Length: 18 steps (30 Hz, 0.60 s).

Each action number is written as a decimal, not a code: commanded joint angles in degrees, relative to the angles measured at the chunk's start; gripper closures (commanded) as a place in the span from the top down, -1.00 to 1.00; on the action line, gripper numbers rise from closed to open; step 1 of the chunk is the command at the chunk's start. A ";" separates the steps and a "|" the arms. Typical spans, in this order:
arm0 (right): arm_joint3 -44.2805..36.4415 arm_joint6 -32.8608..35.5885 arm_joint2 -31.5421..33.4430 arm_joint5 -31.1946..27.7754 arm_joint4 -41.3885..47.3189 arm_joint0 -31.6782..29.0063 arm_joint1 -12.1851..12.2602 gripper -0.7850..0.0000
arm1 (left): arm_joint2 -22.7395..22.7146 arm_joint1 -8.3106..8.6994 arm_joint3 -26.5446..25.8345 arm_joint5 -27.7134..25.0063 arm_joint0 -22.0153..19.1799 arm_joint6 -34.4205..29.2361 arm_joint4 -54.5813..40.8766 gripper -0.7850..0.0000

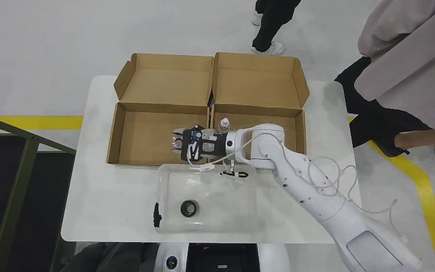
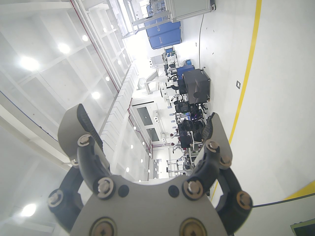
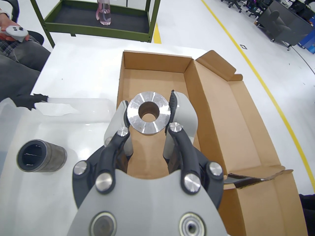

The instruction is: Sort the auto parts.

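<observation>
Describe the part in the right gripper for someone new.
Find the open cardboard box beside the clear bin. Above it, the right gripper pinches a bright, thick silver ring, unlike the dark sleeve lying in the bin.

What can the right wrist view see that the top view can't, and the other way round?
Right wrist view adds: the hole through the metal ring clamped in the right gripper, and a pink bottle on a green shelf. Top view adds: a second cardboard box holding a small white part, and a small black strap hanging from the arm over the clear bin's edge. Both: that gripper over the left cardboard box, the bin, its dark cylindrical sleeve.
</observation>
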 commanded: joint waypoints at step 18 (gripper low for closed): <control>18.40 4.28 -7.62 1.20 0.53 11.70 -6.01 -1.00 | 0.00 0.00 0.00 0.00 0.00 0.00 0.00 1.00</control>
